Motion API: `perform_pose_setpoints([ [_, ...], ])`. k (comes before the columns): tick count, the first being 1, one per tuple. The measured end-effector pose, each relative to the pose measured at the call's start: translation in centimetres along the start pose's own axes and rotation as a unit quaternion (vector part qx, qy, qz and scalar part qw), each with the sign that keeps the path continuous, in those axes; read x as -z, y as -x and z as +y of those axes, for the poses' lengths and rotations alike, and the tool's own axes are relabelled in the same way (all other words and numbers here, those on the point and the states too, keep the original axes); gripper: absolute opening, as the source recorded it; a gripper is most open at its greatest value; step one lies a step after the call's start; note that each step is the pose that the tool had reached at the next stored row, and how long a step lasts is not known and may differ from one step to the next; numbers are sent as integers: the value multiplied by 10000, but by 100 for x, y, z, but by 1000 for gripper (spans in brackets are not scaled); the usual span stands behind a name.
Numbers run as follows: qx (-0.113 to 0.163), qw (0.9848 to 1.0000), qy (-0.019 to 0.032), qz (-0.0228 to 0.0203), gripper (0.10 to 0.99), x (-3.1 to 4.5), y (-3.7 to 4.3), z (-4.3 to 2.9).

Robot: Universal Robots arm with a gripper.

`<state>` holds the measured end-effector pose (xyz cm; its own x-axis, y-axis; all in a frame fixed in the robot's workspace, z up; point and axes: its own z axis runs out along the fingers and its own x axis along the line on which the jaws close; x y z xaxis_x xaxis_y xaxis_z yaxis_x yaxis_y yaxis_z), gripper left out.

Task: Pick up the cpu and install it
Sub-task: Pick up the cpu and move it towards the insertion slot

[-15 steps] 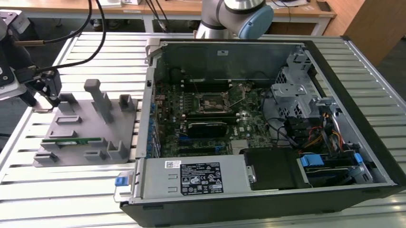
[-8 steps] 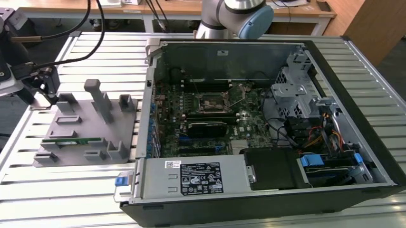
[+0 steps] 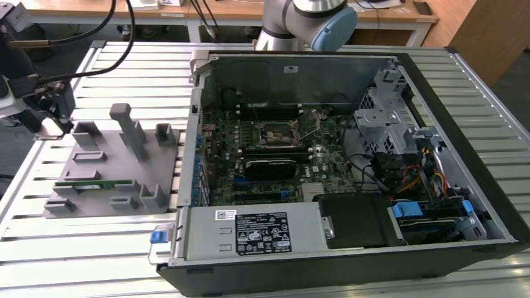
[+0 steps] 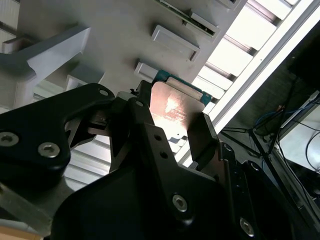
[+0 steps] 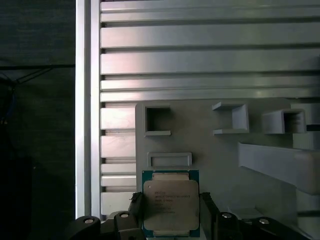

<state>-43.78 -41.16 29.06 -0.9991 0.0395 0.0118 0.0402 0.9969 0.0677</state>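
Silvery-topped cpu (image 5: 170, 205) sits clamped between the black jaws in the first wrist view, at one edge of the grey holder plate (image 5: 220, 150) on the slatted tabletop (image 3: 108, 248), well apart from the open computer case (image 3: 331, 74)

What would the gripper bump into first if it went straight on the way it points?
Probably the grey parts tray: the gripper points down at it, with the cpu between its jaws. The gap to the tray is unclear.
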Motion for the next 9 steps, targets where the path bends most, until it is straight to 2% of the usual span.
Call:
perform_pose_setpoints([
  [9,0,10000,0,0,537,75,-2,5],
])
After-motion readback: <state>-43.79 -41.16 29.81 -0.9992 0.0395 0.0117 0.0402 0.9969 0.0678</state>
